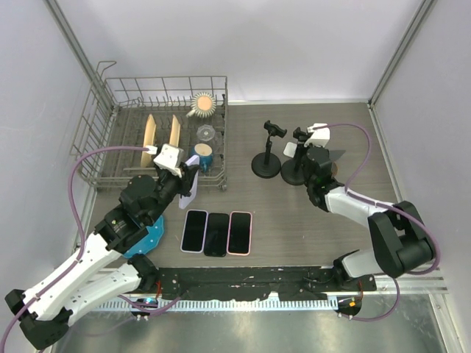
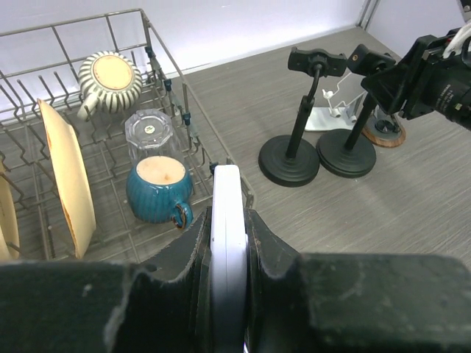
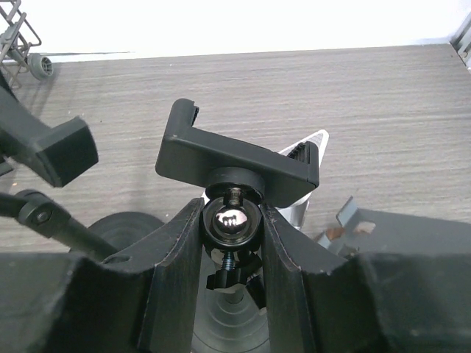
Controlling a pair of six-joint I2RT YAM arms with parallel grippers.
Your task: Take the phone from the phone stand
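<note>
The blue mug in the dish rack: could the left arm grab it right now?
Probably not: the left gripper is shut on a phone, so its jaws are full. The blue mug sits close by, behind the rack wall.

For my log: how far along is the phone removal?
Done: both phone stands are empty; three phones lie on the table. In hand: the left gripper grips a white phone edge-on; the right gripper clamps one stand's ball joint. Left: likely set the phone down and release the stand.
</note>
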